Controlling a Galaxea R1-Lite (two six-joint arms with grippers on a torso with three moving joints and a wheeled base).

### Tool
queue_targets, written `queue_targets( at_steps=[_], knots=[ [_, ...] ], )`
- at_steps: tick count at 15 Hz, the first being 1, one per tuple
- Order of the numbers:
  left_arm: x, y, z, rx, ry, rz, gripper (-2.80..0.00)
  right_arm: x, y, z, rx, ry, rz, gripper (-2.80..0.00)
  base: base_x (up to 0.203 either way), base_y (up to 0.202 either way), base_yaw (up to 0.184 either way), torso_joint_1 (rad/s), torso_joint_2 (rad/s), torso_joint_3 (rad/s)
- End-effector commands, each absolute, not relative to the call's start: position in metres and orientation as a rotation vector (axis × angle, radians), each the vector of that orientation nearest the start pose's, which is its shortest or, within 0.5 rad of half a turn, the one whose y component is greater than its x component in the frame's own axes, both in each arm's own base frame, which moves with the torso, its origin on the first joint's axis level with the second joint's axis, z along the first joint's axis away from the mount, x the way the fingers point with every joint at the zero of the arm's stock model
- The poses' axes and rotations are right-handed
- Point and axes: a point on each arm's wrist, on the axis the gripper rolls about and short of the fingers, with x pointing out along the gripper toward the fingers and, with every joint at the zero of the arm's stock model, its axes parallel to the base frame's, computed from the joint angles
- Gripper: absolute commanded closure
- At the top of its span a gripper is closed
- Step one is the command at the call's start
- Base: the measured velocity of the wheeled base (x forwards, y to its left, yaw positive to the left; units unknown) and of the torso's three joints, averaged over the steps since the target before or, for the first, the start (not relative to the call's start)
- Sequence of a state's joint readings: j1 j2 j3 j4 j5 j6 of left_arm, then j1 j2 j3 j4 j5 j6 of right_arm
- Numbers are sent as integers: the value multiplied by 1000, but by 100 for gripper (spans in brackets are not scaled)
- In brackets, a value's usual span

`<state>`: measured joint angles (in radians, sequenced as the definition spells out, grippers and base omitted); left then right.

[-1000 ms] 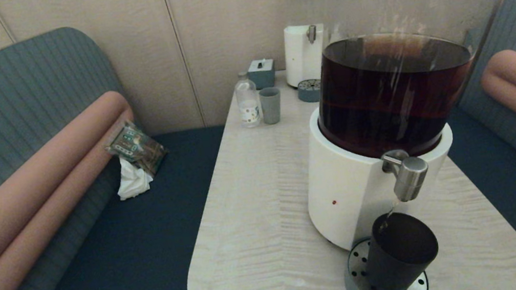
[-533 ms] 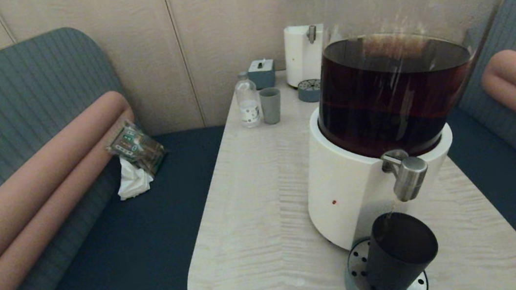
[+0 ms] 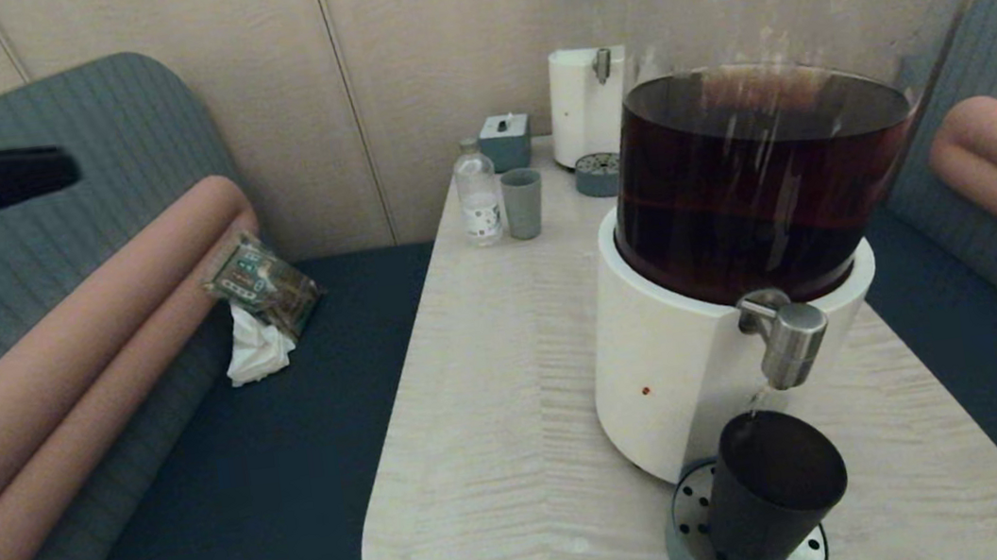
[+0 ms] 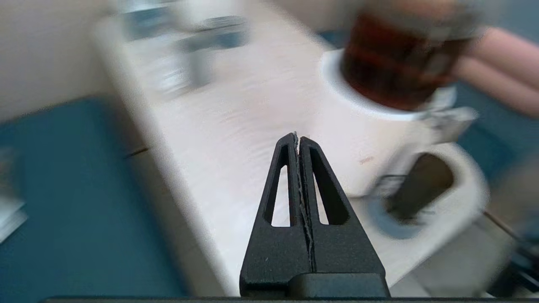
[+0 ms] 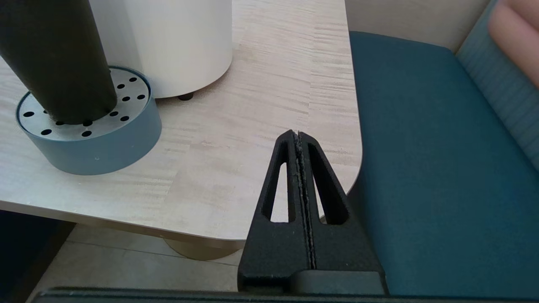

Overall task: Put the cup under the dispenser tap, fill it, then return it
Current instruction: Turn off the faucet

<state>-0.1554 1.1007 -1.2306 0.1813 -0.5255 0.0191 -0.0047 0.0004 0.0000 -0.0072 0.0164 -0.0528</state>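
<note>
The black cup [image 3: 772,489] is seen standing upright on the perforated steel drip tray [image 3: 692,523] at the near right corner of the pale wood bench [image 3: 512,392], directly beneath the brushed-steel dispenser tap [image 3: 786,340]. A thin thread of liquid is visible between the spout and the cup's rim. The tap is mounted on the white base of the large dispenser [image 3: 680,362], whose clear tank is filled with dark brown liquid.

The left pincer [image 3: 62,170] is held high over the bench seat on the robot's left, well apart from the cup; in the left wrist view its fingers [image 4: 309,176] are pressed together with nothing between them. The right pincer [image 5: 298,136] is shown only in its own wrist view, poised low off the bench's near right edge, beside the drip tray [image 5: 97,143] and the cup [image 5: 54,59] but touching neither; its fingers are likewise pressed together and empty.

At the far end of the bench a grey-green cup [image 3: 523,204] is placed just beside a small clear bottle [image 3: 478,192], with a smaller dispenser [image 3: 591,69] of clear liquid behind them. A crumpled snack packet [image 3: 263,285] and a white tissue [image 3: 255,353] are left on the seat to the left.
</note>
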Motion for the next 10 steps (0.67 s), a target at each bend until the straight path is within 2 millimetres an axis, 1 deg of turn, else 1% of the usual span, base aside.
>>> queue_targets(
  at_steps=[1, 2, 3, 5, 6, 8, 10],
  knots=[
    [188, -68, 351, 18, 156, -834, 0, -23, 0, 75, -54, -5, 12, 0, 0, 0, 0, 0, 0, 0],
    [198, -89, 346, 86, 165, -929, 0, -23, 0, 75, -54, -5, 12, 0, 0, 0, 0, 0, 0, 0],
    [203, -107, 337, 196, 174, -1007, 0, -23, 0, 75, -54, -5, 12, 0, 0, 0, 0, 0, 0, 0],
    [203, -138, 318, 374, 284, -1103, 0, -23, 0, 75, -54, -5, 12, 0, 0, 0, 0, 0, 0, 0],
    [204, -154, 313, 447, 316, -1099, 0, -23, 0, 75, -54, -5, 12, 0, 0, 0, 0, 0, 0, 0],
    [209, -172, 312, 541, 330, -1077, 0, -23, 0, 75, -54, -5, 12, 0, 0, 0, 0, 0, 0, 0],
    [206, -187, 313, 617, 333, -1079, 0, -23, 1, 75, -54, -5, 11, 0, 0, 0, 0, 0, 0, 0]
  ],
)
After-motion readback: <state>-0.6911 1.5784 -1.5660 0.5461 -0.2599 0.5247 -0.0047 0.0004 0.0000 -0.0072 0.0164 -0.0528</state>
